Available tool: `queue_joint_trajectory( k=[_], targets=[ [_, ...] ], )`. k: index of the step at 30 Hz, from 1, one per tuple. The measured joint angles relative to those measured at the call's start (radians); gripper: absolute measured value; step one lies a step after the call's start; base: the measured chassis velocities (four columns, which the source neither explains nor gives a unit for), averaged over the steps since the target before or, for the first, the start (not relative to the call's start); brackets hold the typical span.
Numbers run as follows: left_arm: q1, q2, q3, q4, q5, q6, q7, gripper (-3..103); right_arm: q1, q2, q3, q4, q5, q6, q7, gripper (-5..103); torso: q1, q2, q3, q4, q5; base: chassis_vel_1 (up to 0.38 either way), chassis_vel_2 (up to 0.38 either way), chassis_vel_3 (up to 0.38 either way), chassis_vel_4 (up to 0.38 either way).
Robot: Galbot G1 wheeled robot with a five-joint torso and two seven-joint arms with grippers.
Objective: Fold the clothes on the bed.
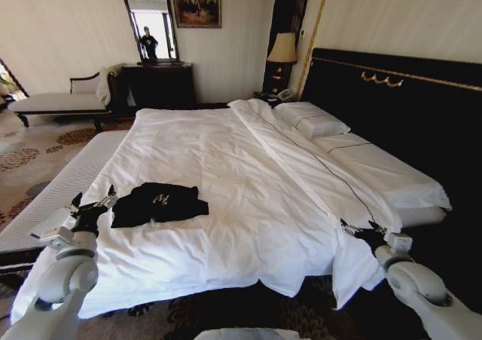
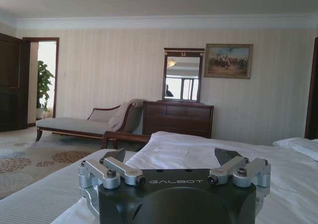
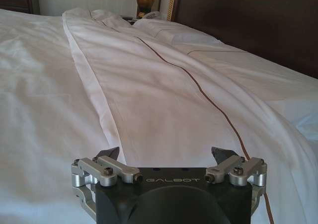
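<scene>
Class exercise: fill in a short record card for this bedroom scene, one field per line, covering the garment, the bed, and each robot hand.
garment: black T-shirt, bunched and partly folded, small white print facing up
garment location: on the white duvet, near the bed's edge on the robot's left
left hand: open, holding nothing, just beside the T-shirt's edge
right hand: open, holding nothing, over the duvet near the headboard side, far from the T-shirt
pillows: white, against the dark headboard

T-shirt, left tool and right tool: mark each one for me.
T-shirt (image 1: 158, 202): head view, middle of the black fabric.
Left tool (image 1: 96, 205): head view, between its fingertips, beside the shirt.
Right tool (image 3: 168, 153): right wrist view, between its open fingertips.
</scene>
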Motion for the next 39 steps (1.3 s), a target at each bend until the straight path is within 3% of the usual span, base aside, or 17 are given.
queue_joint_trajectory(
  k=[18,20,22,25,27,28,34,36,38,39],
  targets=[
    [0.014,-0.007,-0.008,-0.017,0.006,0.0,0.0,100,-0.003,0.018,-0.073,-0.014,-0.046,-0.001,0.024,101,0.0,0.0,0.0,-0.0002,0.0003,0.0,0.0,0.0,0.0],
    [0.017,-0.005,-0.012,-0.02,0.005,0.0,0.0,100,0.001,0.018,-0.074,-0.019,-0.047,-0.008,0.03,92,0.0,0.0,0.0,-0.0001,0.0002,0.0,0.0,0.0,0.0],
    [0.018,-0.005,-0.013,-0.021,0.005,-0.001,0.0,100,0.001,0.018,-0.074,-0.019,-0.047,-0.01,0.031,92,0.0,0.0,0.0,-0.0001,0.0002,0.0,0.0,0.0,0.0],
    [0.022,-0.007,-0.015,-0.026,0.005,-0.002,-0.001,100,-0.007,0.018,-0.074,-0.012,-0.047,-0.014,0.032,76,0.0,0.0,0.0,-0.0002,0.0002,0.0,0.0,0.0,0.0],
    [0.023,-0.008,-0.015,-0.028,0.005,-0.002,-0.001,100,-0.01,0.018,-0.073,-0.009,-0.047,-0.015,0.032,76,0.0,0.0,0.0,-0.0002,0.0002,0.0,0.0,0.0,0.0],
    [0.026,-0.008,-0.016,-0.033,0.005,-0.002,-0.001,100,-0.016,0.019,-0.073,-0.003,-0.048,-0.021,0.035,65,0.0,0.0,0.0,-0.0001,0.0002,0.0,0.0,0.0,0.0],
    [0.034,-0.008,-0.02,-0.042,0.005,-0.002,-0.001,100,-0.014,0.03,-0.085,-0.007,-0.077,-0.032,0.041,48,0.0,0.0,0.0,-0.0002,0.0001,0.0,0.0,0.0,0.0],
    [0.04,-0.009,-0.022,-0.049,0.005,-0.003,-0.001,100,-0.003,0.037,-0.095,-0.015,-0.083,-0.042,0.049,33,0.0,0.0,0.0,-0.0002,0.0002,0.0,0.0,0.0,0.0],
    [0.043,-0.009,-0.024,-0.051,0.005,-0.003,-0.001,100,0.0,0.038,-0.098,-0.019,-0.084,-0.044,0.051,33,0.0,0.0,0.0,-0.0001,0.0002,0.0,0.0,0.0,0.0],
    [0.044,-0.009,-0.025,-0.052,0.006,-0.003,-0.001,100,0.002,0.04,-0.1,-0.02,-0.085,-0.045,0.052,27,0.0,0.0,0.0,-0.0002,0.0002,0.0,0.0,0.0,0.0]
  ],
)
